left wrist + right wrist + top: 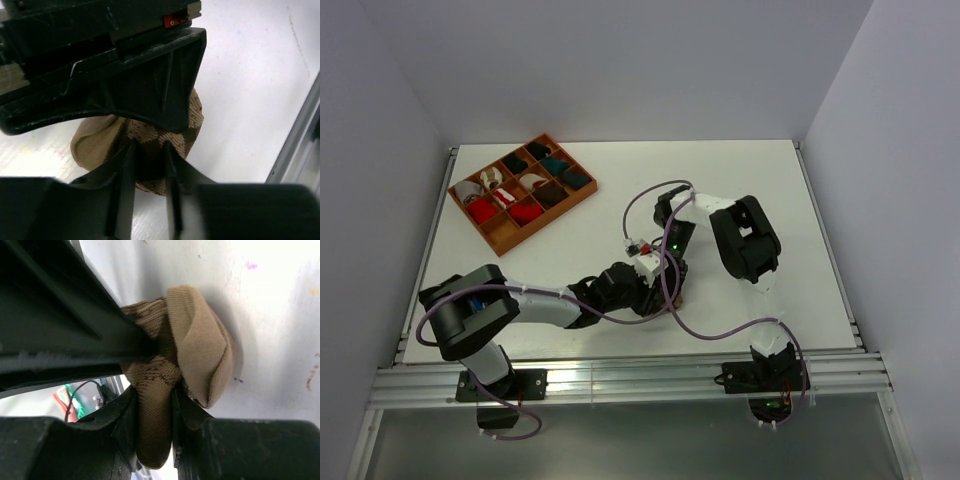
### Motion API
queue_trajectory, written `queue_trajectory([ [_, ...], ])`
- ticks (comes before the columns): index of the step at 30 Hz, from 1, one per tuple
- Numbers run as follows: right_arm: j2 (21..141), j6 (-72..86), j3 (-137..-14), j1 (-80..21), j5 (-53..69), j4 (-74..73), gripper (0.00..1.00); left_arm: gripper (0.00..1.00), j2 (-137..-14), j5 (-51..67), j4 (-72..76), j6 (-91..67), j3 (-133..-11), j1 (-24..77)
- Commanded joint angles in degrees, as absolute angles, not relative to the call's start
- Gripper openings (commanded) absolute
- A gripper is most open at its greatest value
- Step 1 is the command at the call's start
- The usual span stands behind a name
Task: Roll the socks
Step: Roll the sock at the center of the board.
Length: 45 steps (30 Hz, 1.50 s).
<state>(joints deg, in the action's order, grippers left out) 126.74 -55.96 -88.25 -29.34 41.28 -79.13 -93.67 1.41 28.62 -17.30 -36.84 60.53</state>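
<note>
Bright even light (glare whitens the table (272,315)), soft shadow beside the sock (200,345), near foreground blurred

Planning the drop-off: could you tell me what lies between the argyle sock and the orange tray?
Only bare table between sock and tray, per the top view.

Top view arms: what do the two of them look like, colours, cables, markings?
Both the left arm and right arm have white links between bulky black joints, with looping purple cables trailing along them. The left claw and right claw are black plastic with ribbed fingers.
</note>
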Motion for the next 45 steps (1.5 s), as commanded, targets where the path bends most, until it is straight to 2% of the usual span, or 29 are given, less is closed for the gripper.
queue_trajectory([
  [1,126.13,-54.42,-86.84,-29.27,38.15,-74.8,0.28,0.27,-96.59,7.2,27.95,-20.91,-36.21,60.38],
  [2,125.51,-54.06,-86.49,-29.27,37.8,-73.05,0.29,0.21,-97.64,7.73,27.78,-22.14,-36.21,60.21],
  [4,122.36,-52.05,-84.3,-29.18,37.62,-70.59,0.38,0.11,-98.35,8.35,28.56,-23.46,-35.42,59.59],
  [8,115.95,-48.7,-80.08,-27.69,37.27,-62.78,0.49,0.0,-98.88,8.52,31.11,-27.93,-32.52,58.36],
  [12,110.4,-46.58,-76.3,-25.15,38.93,-58.63,0.56,0.0,-100.02,10.45,32.17,-30.41,-30.85,56.96],
  [20,99.77,-45.26,-69.97,-18.64,42.01,-52.39,0.59,0.0,-102.56,18.36,31.82,-33.48,-31.11,53.09],
  [28,80.81,-50.87,-56.26,-17.23,39.29,-43.7,0.64,0.0,-105.99,28.64,27.43,-35.68,-34.71,47.56],
  [31,74.64,-53.07,-50.11,-18.01,37.45,-40.0,0.66,0.0,-108.62,33.47,25.84,-37.08,-36.82,46.15],
  [36,60.42,-53.61,-39.66,-21.52,33.41,-30.77,0.77,0.0,-111.88,37.7,23.12,-39.46,-39.89,44.21],
  [40,56.17,-52.82,-35.25,-26.71,28.85,-25.77,0.79,0.0,-114.34,39.63,20.31,-40.34,-41.66,42.72],
  [45,56.95,-52.03,-31.21,-33.04,24.44,-20.22,0.79,0.0,-115.84,39.2,16.18,-40.08,-44.47,42.19],
])
